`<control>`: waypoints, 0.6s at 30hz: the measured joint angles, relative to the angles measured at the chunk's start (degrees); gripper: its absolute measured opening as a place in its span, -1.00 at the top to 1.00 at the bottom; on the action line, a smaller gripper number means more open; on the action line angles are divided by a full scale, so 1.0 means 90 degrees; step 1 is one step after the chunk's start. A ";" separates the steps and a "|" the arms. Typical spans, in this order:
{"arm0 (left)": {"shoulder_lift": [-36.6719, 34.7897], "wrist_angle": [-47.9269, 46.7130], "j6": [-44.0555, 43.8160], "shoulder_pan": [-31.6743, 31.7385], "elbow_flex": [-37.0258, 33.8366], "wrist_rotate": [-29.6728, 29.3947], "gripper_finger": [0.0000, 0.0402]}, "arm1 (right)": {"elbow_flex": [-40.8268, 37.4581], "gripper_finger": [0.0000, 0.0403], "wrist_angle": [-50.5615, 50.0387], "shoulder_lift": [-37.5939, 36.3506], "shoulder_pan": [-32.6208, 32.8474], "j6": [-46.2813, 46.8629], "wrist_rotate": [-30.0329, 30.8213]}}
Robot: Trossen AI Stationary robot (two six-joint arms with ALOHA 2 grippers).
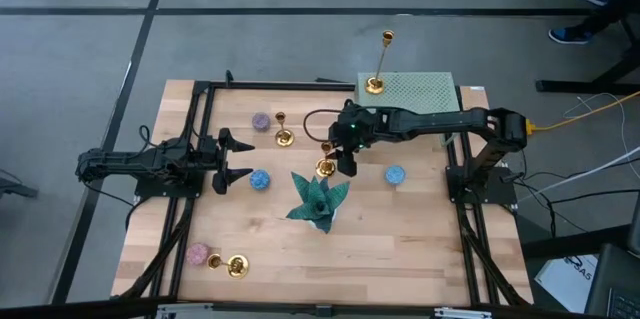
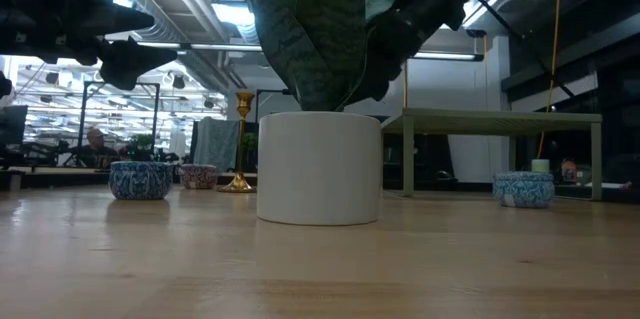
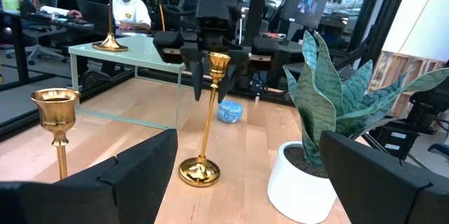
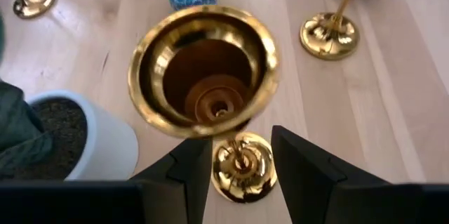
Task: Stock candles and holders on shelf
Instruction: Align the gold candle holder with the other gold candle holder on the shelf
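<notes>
A gold holder stands upright on its round base mid-table. My right gripper is open and slants down over it. Its fingers stand on either side of the thin stem just under the cup, without plainly touching it. Another holder stands on the pale green shelf, a third stands on the table, and one stands at the near left beside a pink candle. Blue candles and a mauve one rest on the wood. My left gripper waits open at the left.
A teal plant in a white pot stands just near of the right gripper, close to the holder. The shelf takes up the far right of the table. Dark frame rails run along the table's edges. People sit in the room beyond.
</notes>
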 joint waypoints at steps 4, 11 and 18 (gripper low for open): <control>0.0000 0.0000 0.0000 -0.0002 0.0002 -0.0001 -0.72 | 0.0000 0.25 0.0170 0.0000 0.0015 0.0000 -0.0016; -0.0002 0.0000 0.0000 -0.0002 0.0000 -0.0002 -0.72 | 0.0000 0.28 0.0393 0.0000 0.0104 -0.0001 -0.0016; -0.0001 0.0000 0.0000 -0.0007 0.0002 -0.0001 -0.72 | 0.0000 0.58 0.0410 0.0000 0.0107 0.0024 -0.0011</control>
